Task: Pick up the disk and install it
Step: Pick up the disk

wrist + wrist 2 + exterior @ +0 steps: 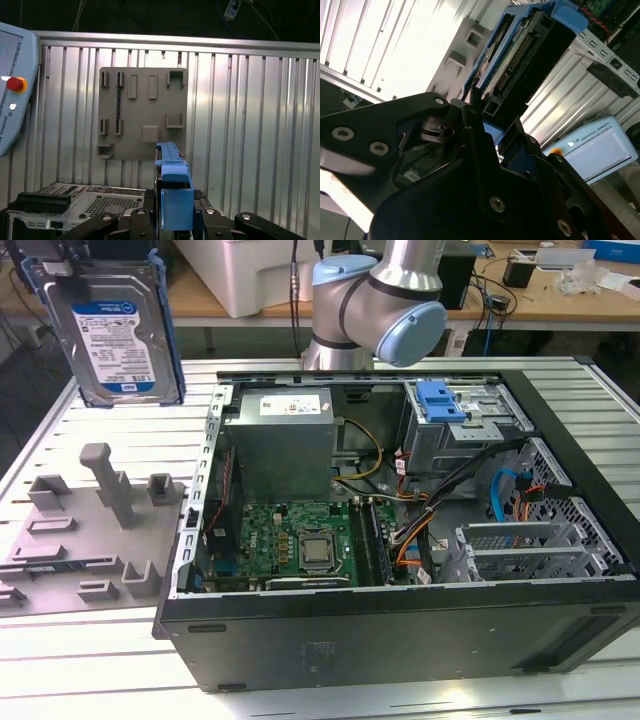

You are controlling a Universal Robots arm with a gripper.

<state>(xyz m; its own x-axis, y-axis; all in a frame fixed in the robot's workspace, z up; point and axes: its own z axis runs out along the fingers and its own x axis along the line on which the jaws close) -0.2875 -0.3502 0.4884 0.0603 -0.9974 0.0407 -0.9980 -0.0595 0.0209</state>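
The disk (115, 325) hangs upright over the counter's (100, 660) far corner at the exterior view's left, its top edge just below the gripper. In the first wrist view the hand (174, 220) is clamped on the disk's blue carrier, fingertips largely hidden, well clear of the grey fixture plate (142, 112).

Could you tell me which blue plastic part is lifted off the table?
The carrier on the disk, upright in the air at the exterior view's left; the small blue latch sits inside the computer case.
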